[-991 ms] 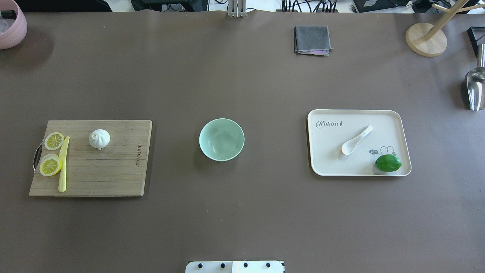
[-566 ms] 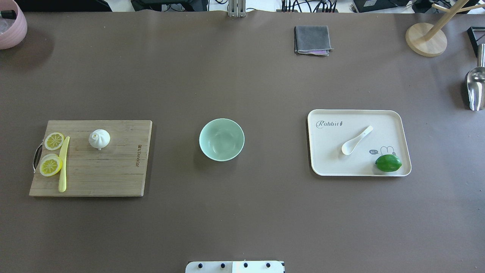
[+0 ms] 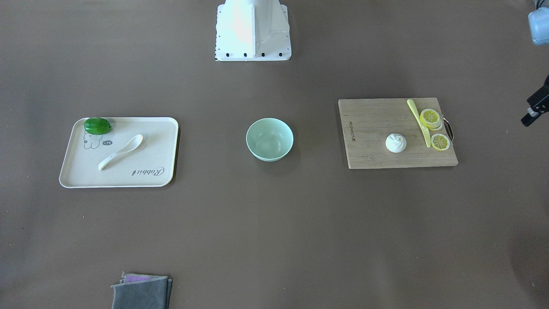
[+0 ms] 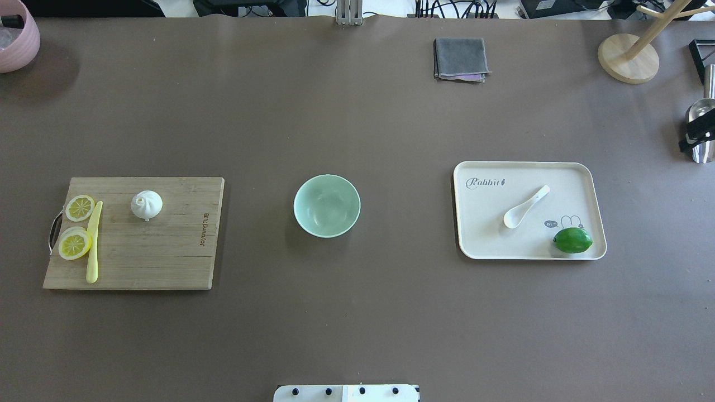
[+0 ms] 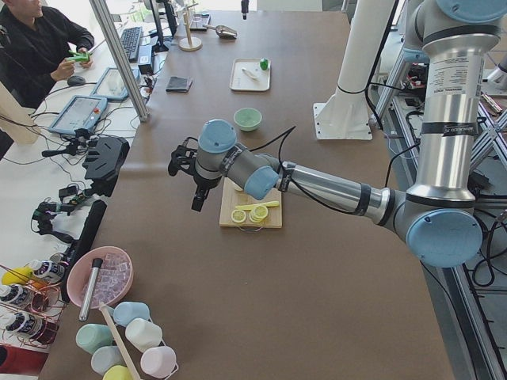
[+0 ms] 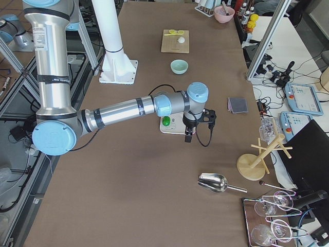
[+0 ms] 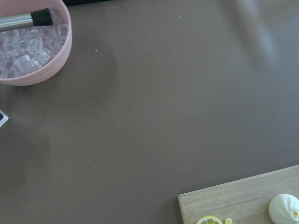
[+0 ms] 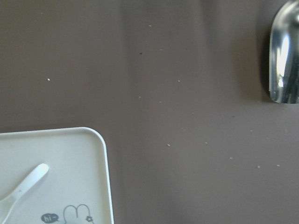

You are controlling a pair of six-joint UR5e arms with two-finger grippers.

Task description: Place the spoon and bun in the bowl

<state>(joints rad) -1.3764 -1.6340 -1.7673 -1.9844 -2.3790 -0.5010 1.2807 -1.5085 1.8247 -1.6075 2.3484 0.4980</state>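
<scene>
The cream-white spoon [image 4: 525, 207] lies on the beige tray [image 4: 592, 184], and its handle shows in the right wrist view [image 8: 23, 186]. The white bun [image 4: 146, 204] sits on the wooden cutting board [image 4: 167, 251]; it also shows in the left wrist view [image 7: 285, 210]. The mint-green bowl [image 4: 327, 205] stands empty at the table's middle. My right gripper [image 6: 188, 138] hovers beside the tray's outer end; only a black part [image 4: 692, 137] shows overhead. My left gripper [image 5: 196, 204] hovers beyond the board's outer end. Both grippers are open.
A lime [image 4: 572, 240] lies on the tray. Lemon slices [image 4: 75, 243] and a yellow knife [image 4: 93, 245] lie on the board. A metal scoop [image 8: 285, 60], a wooden stand [image 4: 628, 58], a grey cloth [image 4: 460, 58] and a pink bowl of ice [image 7: 32, 46] are around the edges.
A black part of my right gripper has come into the overhead view at the right edge, over the metal scoop. The spoon, bun and bowl have not moved.
</scene>
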